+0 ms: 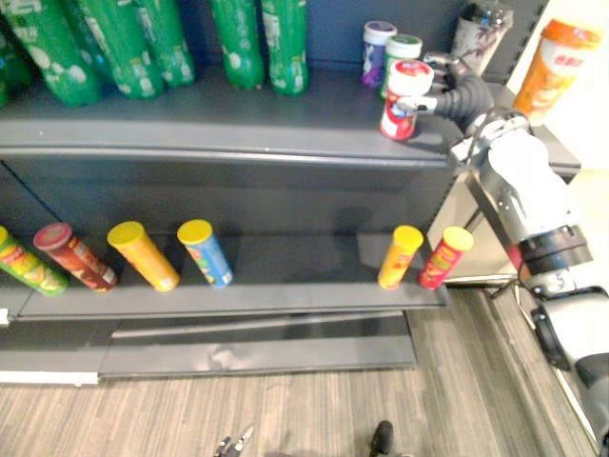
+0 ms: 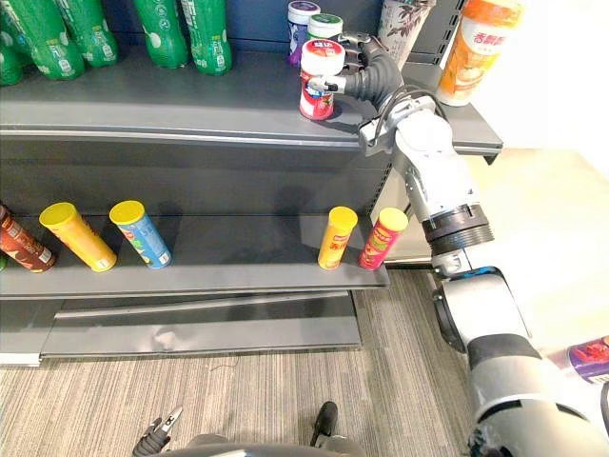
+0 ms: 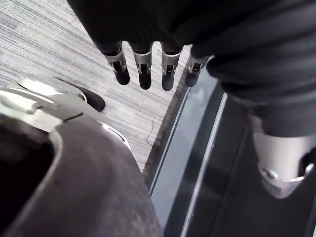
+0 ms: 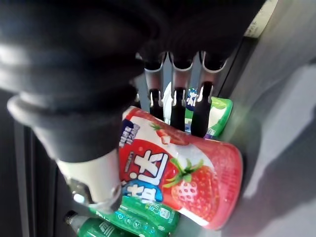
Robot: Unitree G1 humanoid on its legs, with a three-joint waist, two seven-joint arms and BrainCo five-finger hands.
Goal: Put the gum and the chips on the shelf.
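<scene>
Right hand (image 2: 356,78): reaches over the right end of the upper shelf (image 1: 238,124). The fingers (image 4: 177,106) and thumb are curled round a red gum tub (image 1: 404,100) with a white lid, gripping it. The tub is upright, with its base at the shelf surface near the front edge. Whether it bears on the shelf cannot be told.

Just behind the held tub stand a purple tub (image 1: 378,49) and a green tub (image 1: 404,46), side by side and upright against the back panel. Green bottles (image 1: 238,43) stand in a row along the left and middle of the same shelf, well apart from the hand.

Lower shelf (image 1: 285,286): six chip cans, all standing upright with lids at the top.
- At the right end, a yellow can (image 1: 400,255) and a red can (image 1: 444,257) stand close together below the hand.
- Toward the left, a blue can (image 1: 205,252) and an orange can (image 1: 143,255) stand near each other.
- At the far left stand a dark red can (image 1: 74,255) and a green can (image 1: 29,265).

At the right end of the upper shelf stands an orange cup (image 1: 557,67), upright. A patterned cup (image 1: 481,33) stands behind the hand.

Left hand (image 3: 143,69): hangs low over the floor (image 3: 49,44) beside the base of the shelf unit. The fingers are straight and relaxed and hold nothing.
</scene>
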